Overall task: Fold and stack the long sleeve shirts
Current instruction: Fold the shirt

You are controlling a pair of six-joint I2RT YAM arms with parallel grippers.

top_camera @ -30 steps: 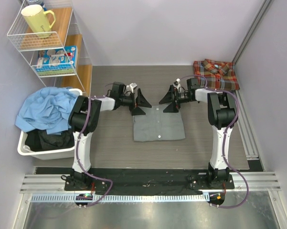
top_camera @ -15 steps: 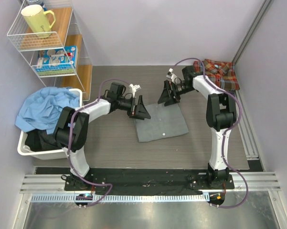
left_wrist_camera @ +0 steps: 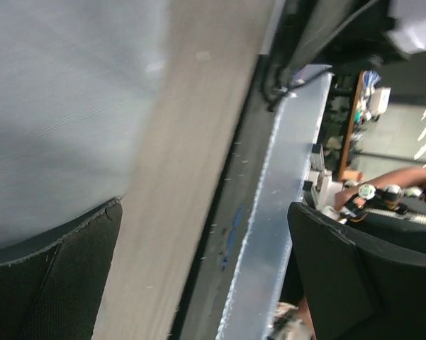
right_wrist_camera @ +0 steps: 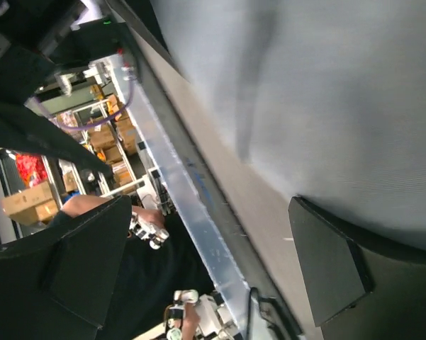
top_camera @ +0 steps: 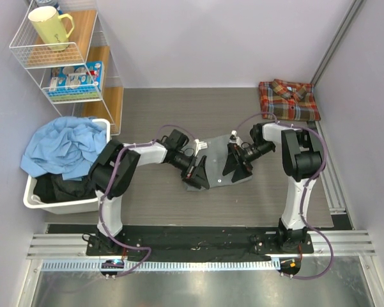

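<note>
The grey shirt (top_camera: 217,153) lies folded flat in the middle of the table. My left gripper (top_camera: 199,173) is open at its near left corner. In the left wrist view the grey cloth (left_wrist_camera: 57,106) fills the upper left and meets one finger (left_wrist_camera: 49,283); the gripper (left_wrist_camera: 205,276) holds nothing. My right gripper (top_camera: 238,164) is open at the shirt's near right edge. In the right wrist view the cloth (right_wrist_camera: 326,92) lies against one finger (right_wrist_camera: 326,262); the gripper (right_wrist_camera: 205,269) is empty. The plaid shirt (top_camera: 287,99) lies folded at the back right corner.
A white basket (top_camera: 35,198) with blue and dark cloth stands at the left edge. A wire shelf (top_camera: 57,51) with a yellow mug stands at the back left. The metal rail (top_camera: 192,243) with the arm bases runs along the near edge.
Both grippers have swung from the far edge of the grey shirt to its near edge. The shirt has shifted and turned slightly. Both stay open.
</note>
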